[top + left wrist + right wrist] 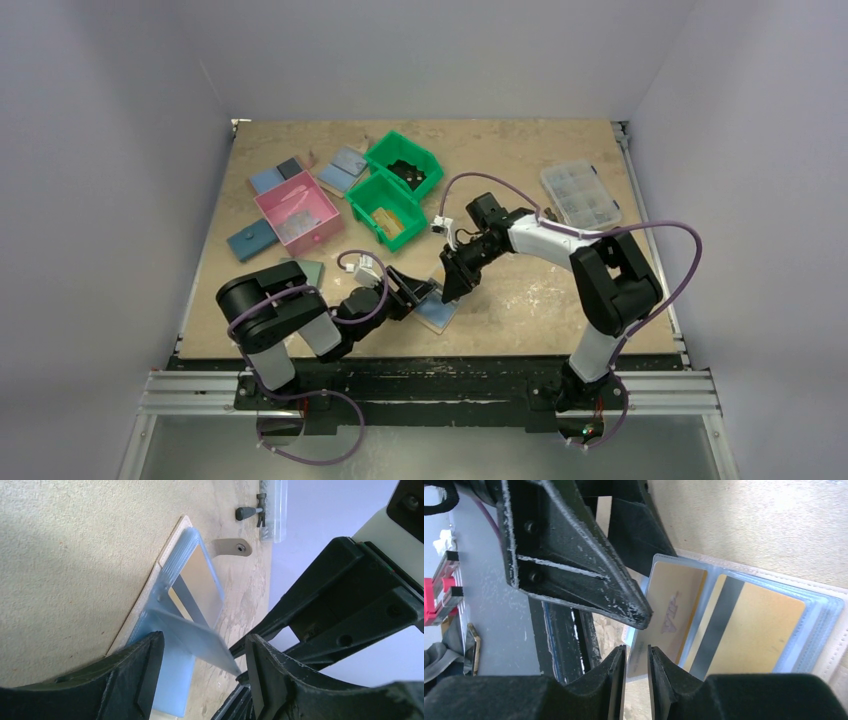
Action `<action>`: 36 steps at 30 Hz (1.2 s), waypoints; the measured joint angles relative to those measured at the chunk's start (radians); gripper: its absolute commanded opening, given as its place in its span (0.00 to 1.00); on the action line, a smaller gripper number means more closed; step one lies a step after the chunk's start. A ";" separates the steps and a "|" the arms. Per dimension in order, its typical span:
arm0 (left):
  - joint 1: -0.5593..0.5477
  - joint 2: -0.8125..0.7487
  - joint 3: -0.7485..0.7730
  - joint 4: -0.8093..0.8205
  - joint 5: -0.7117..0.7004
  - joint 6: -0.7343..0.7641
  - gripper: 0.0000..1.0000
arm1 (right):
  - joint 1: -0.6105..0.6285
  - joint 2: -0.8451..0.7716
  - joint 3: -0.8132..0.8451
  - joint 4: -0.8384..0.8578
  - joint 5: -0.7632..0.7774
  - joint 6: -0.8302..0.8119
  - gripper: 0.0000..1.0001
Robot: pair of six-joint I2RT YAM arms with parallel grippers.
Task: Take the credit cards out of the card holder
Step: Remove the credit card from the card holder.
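Pale walls stand around a tan counter [520, 300] of pressed board. On its near middle part the card holder [438, 315] lies open, between the two arms, with the beige outside down and its light-blue inside panel [175, 690] up.

In the left wrist view the left end effector [205, 642] has its fingers spread wide, one on each side of the blue panel. I cannot tell if they press on it.

The right end effector [636, 652] comes from the far right. Its fingers are almost pressed together, and they are near the corner of one clear plastic leaf of the card holder. This leaf is lifted off the others and tilted.

The credit cards [671, 610] are inside the clear leaves. One is yellow-orange with small writing. The card beside it [754, 625] is also yellow-orange and carries a dark stripe.

Far on the left side stand two green bins [385, 210], touching each other, and a pink bin [297, 212]. Some flat blue wallets [265, 180] lie around them. A clear box with compartments [580, 193] lies far right.
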 measured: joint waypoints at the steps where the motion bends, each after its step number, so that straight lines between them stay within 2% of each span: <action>1: 0.000 0.006 0.000 0.007 0.000 -0.005 0.64 | 0.002 0.000 0.001 -0.007 -0.005 -0.005 0.30; 8: 0.002 0.021 -0.003 0.034 0.001 -0.016 0.58 | 0.028 0.005 0.017 -0.045 -0.021 -0.043 0.34; 20: 0.004 0.097 -0.068 0.136 0.020 -0.035 0.28 | 0.034 0.016 0.050 -0.100 -0.032 -0.138 0.40; 29: 0.008 0.222 -0.077 0.261 0.061 -0.043 0.00 | 0.033 0.015 0.051 -0.115 -0.010 -0.163 0.42; 36: 0.032 0.240 -0.046 0.283 0.156 0.057 0.00 | 0.005 0.007 0.051 -0.119 -0.008 -0.166 0.47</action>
